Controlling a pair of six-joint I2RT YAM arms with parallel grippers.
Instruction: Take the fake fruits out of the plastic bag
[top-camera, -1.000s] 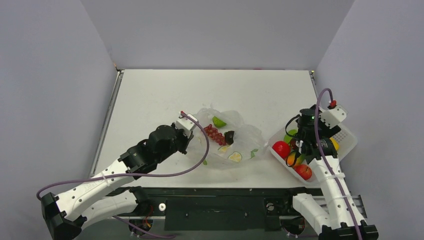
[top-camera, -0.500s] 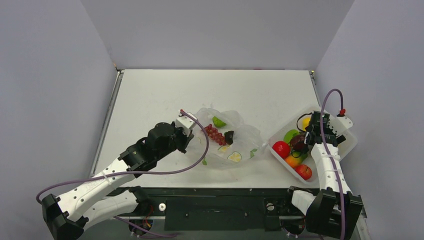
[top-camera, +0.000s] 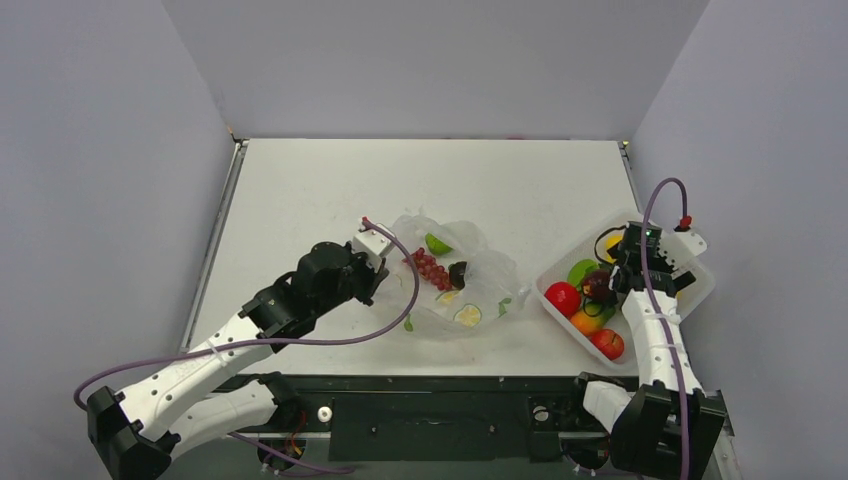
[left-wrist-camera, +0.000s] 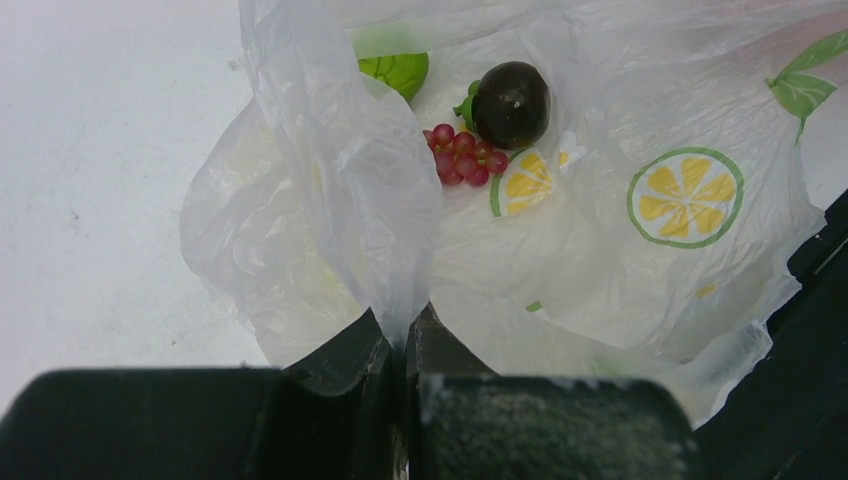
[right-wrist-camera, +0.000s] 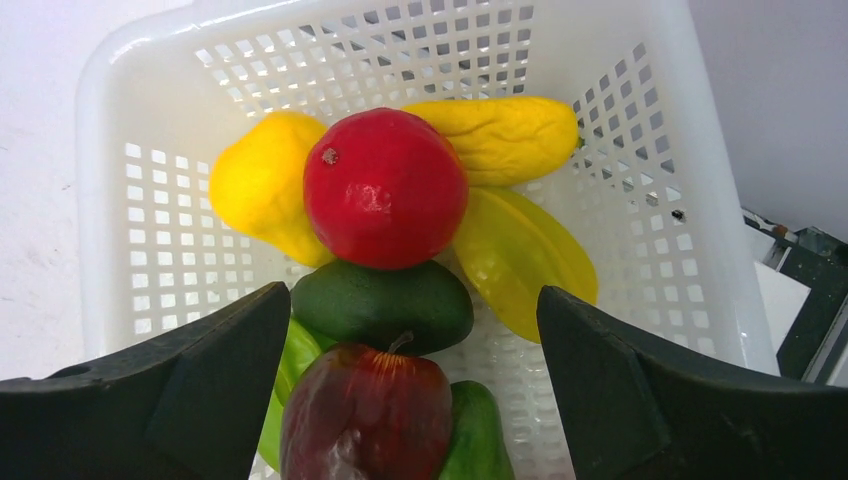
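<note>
While my left gripper (left-wrist-camera: 405, 340) pinches the bag (left-wrist-camera: 330, 180), my right gripper (right-wrist-camera: 412, 297) hangs spread wide over the basket (right-wrist-camera: 650, 200).
Left jaws are clamped on a fold of film at the bag's left edge, gathered into a ridge. The bag lies mid-table (top-camera: 320, 190), and inside it I see grapes (left-wrist-camera: 462, 160) touching a dark fruit (left-wrist-camera: 511, 103), with a lime (left-wrist-camera: 395, 72) just beside them. On the right the fingers grip nothing. Below them the basket holds a red fruit (right-wrist-camera: 385, 188) atop yellow and green ones, and a maroon apple (right-wrist-camera: 365, 425) nearest the camera.
</note>
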